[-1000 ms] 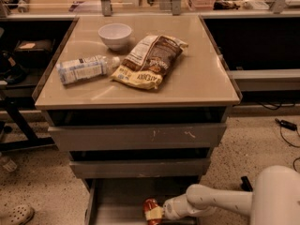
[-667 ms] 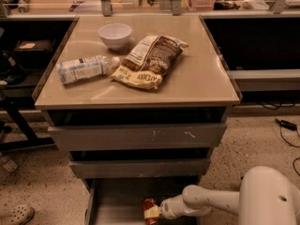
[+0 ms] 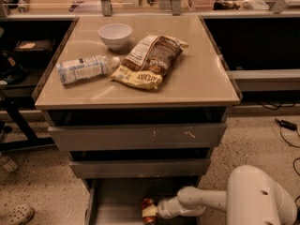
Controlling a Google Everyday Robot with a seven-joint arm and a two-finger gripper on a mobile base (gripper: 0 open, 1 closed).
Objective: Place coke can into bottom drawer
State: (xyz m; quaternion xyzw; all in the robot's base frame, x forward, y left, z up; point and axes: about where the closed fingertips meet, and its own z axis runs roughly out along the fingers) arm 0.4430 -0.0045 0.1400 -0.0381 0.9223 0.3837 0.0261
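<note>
- The end effector (image 3: 158, 210) sits low at the bottom edge of the camera view, inside the pulled-out bottom drawer (image 3: 112, 205), and is closed on the coke can (image 3: 148, 211) from the can's right side.
- The coke can, red-orange with pale markings, stands roughly upright in that grasp, over the middle of the drawer's flat grey floor. Whether its base touches the floor cannot be told.
- The white arm (image 3: 201, 199) runs rightward from the end effector to a rounded white housing (image 3: 260, 198) at the lower right corner.
- The bottom drawer is open; above it the middle drawer (image 3: 140, 168) and the top drawer (image 3: 136, 136), both wider and grey, are pushed in, the top one with scratches on its front.
- On the table (image 3: 197, 83) over the drawers lie a brown-and-yellow snack bag (image 3: 149, 62) near the centre, a water bottle (image 3: 84, 69) on its side to the left, and a white bowl (image 3: 115, 35) behind them.
- On the speckled floor, a sandal (image 3: 16, 214) lies at lower left.
</note>
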